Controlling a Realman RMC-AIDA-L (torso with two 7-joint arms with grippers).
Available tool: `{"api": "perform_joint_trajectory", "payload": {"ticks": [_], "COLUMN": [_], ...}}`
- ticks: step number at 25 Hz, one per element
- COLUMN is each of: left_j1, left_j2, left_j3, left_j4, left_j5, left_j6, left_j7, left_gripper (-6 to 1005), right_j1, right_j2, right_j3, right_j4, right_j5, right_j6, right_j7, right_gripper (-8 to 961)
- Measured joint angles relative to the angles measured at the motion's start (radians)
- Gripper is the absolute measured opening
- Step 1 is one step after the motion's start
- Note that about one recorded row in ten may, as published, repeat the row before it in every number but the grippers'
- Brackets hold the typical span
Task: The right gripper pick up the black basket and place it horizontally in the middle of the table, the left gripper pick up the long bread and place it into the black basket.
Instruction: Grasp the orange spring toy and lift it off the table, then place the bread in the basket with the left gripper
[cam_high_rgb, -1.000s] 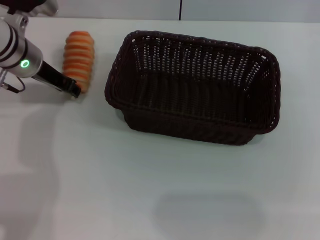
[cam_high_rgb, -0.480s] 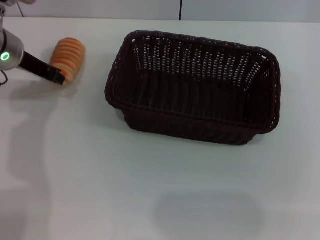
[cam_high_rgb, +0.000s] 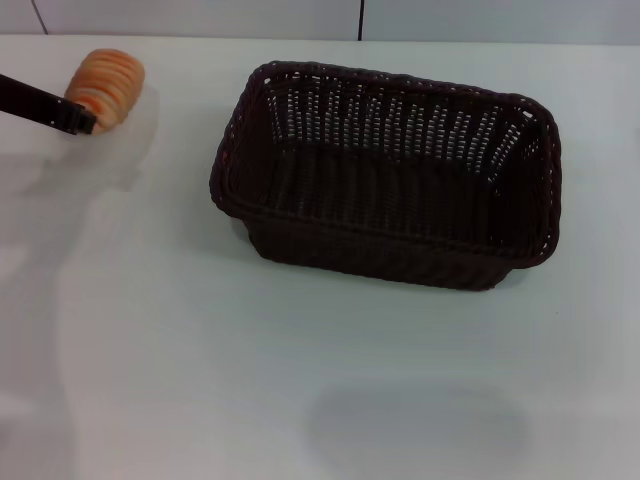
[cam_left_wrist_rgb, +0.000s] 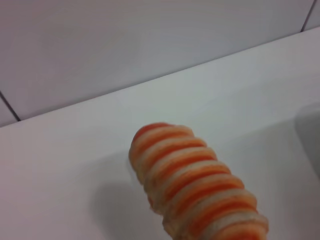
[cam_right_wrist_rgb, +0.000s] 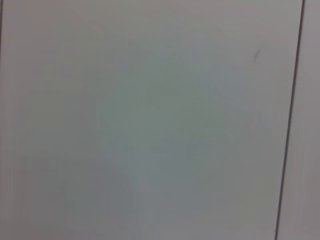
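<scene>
Left claw (cam_high_rgb: 88, 124): mostly cut off, gripped the long bread (cam_high_rgb: 106, 86) (lifted since earlier).
Right claw: unseen.
Black basket (cam_high_rgb: 385, 170): unmoved on bench (cam_high_rgb: 200, 350).

Basket (cam_high_rgb: 390, 180): dark woven, rectangular, sitting upright lengthwise mid-table, nearer far edge, nothing lying inside. Bread (cam_high_rgb: 105, 85): orange-brown, cream-striped, ridged, being held tilted above table's far left corner, well apart from basket.
</scene>
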Motion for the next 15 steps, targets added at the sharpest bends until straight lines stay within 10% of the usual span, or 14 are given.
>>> {"api": "perform_joint_trajectory", "payload": {"ticks": [15], "left_j1": [0.211], "left_j2": [-0.001], "left_j3": [0.053], "left_j4": [0.441], "left_j5": [-0.446], "left_j6": [0.243], "left_j7": [0.001], "left_gripper": [189], "right_j1": [0.042], "right_j2": [0.0], "right_j3": [0.001], "right_j4": [-0.009], "right_j5": [0.0], "right_j6": [0.0], "right_j7": [0.0], "right_gripper": [493]}}
